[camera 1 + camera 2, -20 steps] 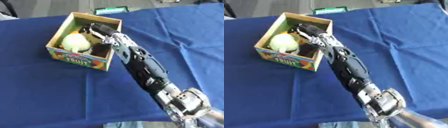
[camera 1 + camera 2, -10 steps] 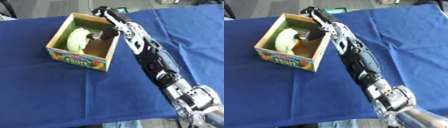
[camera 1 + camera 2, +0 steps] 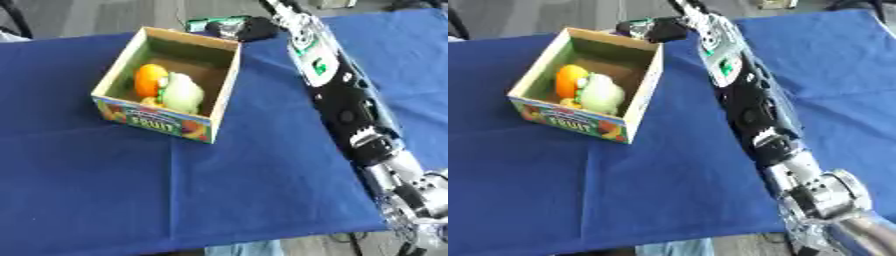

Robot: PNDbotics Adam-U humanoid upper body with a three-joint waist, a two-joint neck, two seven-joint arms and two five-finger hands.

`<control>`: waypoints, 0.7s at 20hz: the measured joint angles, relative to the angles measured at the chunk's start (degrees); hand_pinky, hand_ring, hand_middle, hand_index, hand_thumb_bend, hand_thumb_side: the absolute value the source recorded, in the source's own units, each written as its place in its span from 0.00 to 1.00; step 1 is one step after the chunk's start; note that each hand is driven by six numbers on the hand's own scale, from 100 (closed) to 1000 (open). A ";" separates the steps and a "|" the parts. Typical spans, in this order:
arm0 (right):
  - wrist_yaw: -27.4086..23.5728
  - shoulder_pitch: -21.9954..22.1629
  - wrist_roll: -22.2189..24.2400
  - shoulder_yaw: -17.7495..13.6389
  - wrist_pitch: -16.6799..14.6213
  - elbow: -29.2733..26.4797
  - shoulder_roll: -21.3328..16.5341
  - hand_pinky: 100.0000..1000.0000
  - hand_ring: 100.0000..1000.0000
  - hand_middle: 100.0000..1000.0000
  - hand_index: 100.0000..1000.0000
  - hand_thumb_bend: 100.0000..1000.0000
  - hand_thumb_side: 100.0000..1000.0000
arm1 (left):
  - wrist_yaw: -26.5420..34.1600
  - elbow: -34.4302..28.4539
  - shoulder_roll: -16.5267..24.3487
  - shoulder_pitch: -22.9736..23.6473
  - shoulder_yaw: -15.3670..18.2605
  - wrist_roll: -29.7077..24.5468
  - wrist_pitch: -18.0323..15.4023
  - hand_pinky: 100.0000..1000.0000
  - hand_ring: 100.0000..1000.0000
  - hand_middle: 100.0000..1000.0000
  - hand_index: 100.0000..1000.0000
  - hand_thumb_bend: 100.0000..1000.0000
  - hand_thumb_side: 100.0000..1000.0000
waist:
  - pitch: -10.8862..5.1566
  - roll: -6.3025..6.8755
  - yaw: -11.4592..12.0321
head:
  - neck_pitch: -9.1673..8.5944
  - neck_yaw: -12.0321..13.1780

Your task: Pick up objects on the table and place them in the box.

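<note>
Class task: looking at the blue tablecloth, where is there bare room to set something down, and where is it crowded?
Bare cloth lies in front of the cardboard fruit box, running to the near edge of the blue tablecloth, and also left of the box. A smaller free strip lies between the box and the robot's black right arm. It is crowded behind the box, where the right hand reaches, and inside the box.

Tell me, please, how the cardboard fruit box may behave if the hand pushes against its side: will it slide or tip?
The box probably slides rather than tips: it sits broad and low on the blue cloth. It looks light, with open thin walls, so the cloth may wrinkle beneath it. The orange fruit and green fruit inside might shift.
</note>
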 measured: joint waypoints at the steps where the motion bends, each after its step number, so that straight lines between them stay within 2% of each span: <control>1: -2.41 0.79 -0.04 0.01 0.32 -1.58 -0.93 0.80 0.75 0.76 0.86 0.55 0.40 | 0.00 0.00 0.00 0.00 0.00 0.04 -0.01 0.71 0.49 0.55 0.63 0.00 0.62 | 0.00 0.00 -0.18 | 0.00 0.09; 3: -8.86 2.95 0.31 0.01 0.93 -4.65 -2.95 0.81 0.75 0.75 0.84 0.55 0.37 | -0.02 0.00 0.00 0.01 0.04 0.11 -0.04 0.71 0.49 0.55 0.63 0.00 0.62 | 0.00 -0.01 -0.25 | 0.00 0.25; 8: -27.92 10.39 3.89 -0.53 1.04 -12.54 -8.77 0.82 0.75 0.74 0.84 0.54 0.38 | -0.24 0.00 0.01 0.03 0.52 0.54 -0.09 0.71 0.49 0.55 0.63 0.00 0.62 | 0.27 -0.06 -0.57 | 0.00 0.94; 11: -35.75 15.13 5.65 -1.59 0.36 -16.25 -11.78 0.82 0.74 0.73 0.83 0.52 0.37 | -0.35 -0.01 0.02 0.03 1.00 1.02 -0.12 0.71 0.49 0.55 0.63 0.00 0.62 | 0.68 -0.06 -0.66 | 0.00 1.33; 14: -41.23 19.49 6.80 -2.72 -0.21 -18.56 -13.94 0.81 0.73 0.71 0.82 0.47 0.37 | -0.39 -0.01 0.04 0.01 1.07 1.35 -0.11 0.71 0.50 0.55 0.63 0.00 0.62 | 0.92 -0.05 -0.98 | 0.00 1.57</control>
